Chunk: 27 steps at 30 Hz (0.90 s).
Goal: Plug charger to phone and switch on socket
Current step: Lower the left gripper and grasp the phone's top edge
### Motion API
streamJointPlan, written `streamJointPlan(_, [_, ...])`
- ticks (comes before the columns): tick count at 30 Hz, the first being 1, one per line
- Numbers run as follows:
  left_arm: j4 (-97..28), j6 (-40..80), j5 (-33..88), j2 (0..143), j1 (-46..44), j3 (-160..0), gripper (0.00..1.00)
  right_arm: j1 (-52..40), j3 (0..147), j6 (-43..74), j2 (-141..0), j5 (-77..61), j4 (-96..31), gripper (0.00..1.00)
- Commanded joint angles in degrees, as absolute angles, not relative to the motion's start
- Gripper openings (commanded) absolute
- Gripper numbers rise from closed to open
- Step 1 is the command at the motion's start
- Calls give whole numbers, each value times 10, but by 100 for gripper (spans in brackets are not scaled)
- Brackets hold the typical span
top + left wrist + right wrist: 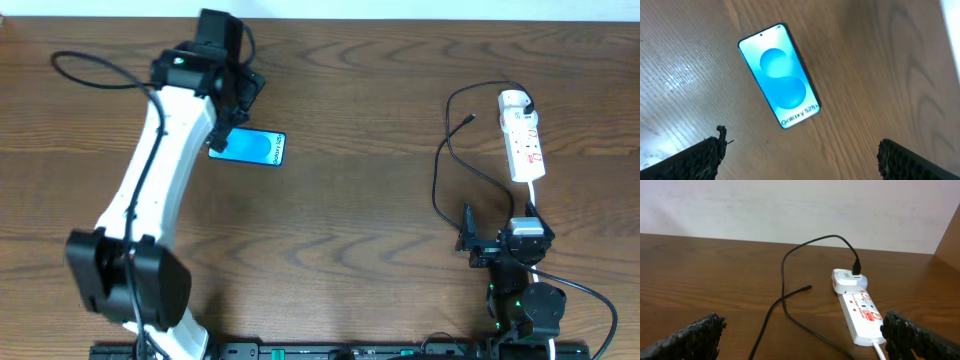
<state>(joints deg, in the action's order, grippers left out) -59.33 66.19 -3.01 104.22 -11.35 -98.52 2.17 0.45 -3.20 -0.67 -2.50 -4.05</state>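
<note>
The phone [250,148] lies flat on the table with its blue-cyan screen up, and shows in the left wrist view [779,75] with "Galaxy S25+" text. My left gripper [800,155] is open and empty above it; in the overhead view it [226,118] hangs over the phone's left end. The white socket strip [524,140] lies at the far right, the adapter [846,279] at its far end. The black charger cable [784,275] loops over the table, its free plug [807,287] lying loose. My right gripper [800,335] is open and empty, near the strip's cord end.
The thick white cord [530,195] runs from the strip toward the right arm's base [520,250]. The left arm's white link [160,200] crosses the left of the table. A pale wall [790,210] stands behind the table's far edge.
</note>
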Motion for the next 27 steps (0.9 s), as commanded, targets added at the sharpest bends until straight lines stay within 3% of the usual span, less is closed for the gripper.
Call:
streamJointPlan(1, [-589,707,-67,1074,-115,-998,99,24,3,-34,-3,-20,-43,99])
streamJointPlan(27, [-521,813,-67,1257,-114,-997,98,24,3,-34,-3,-20,-43,99])
